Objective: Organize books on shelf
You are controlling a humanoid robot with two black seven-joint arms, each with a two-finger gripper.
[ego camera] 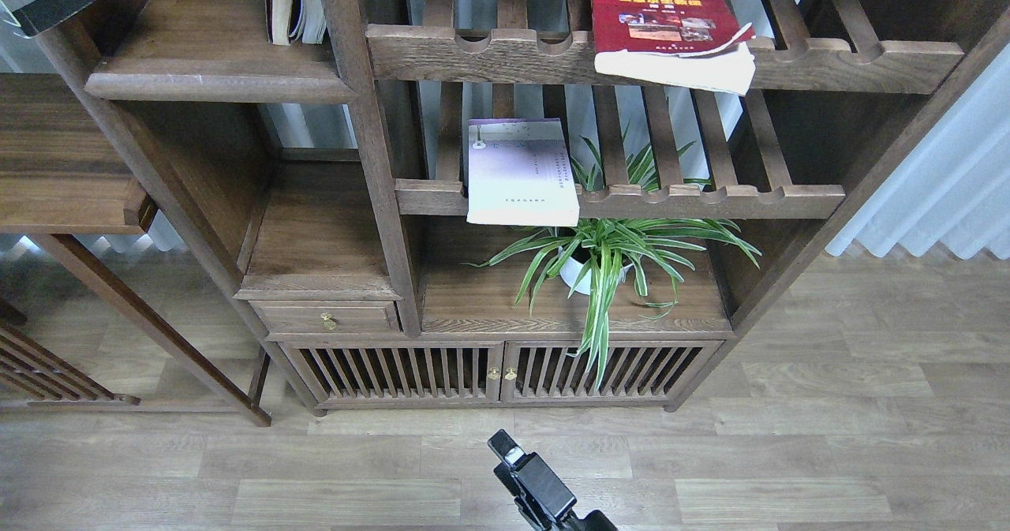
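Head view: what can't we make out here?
- Upright books on the solid shelf: cut off by the top edge, covers unseen.
- Gripper: the only one in view, dark and end-on, its fingers cannot be told apart; it is the right arm's.
- Red book and lilac-white book: cover print too small to read.
- Plant pot: mostly hidden by leaves.

Red book [663, 18] flat on upper rack, lilac book [521, 176] below.
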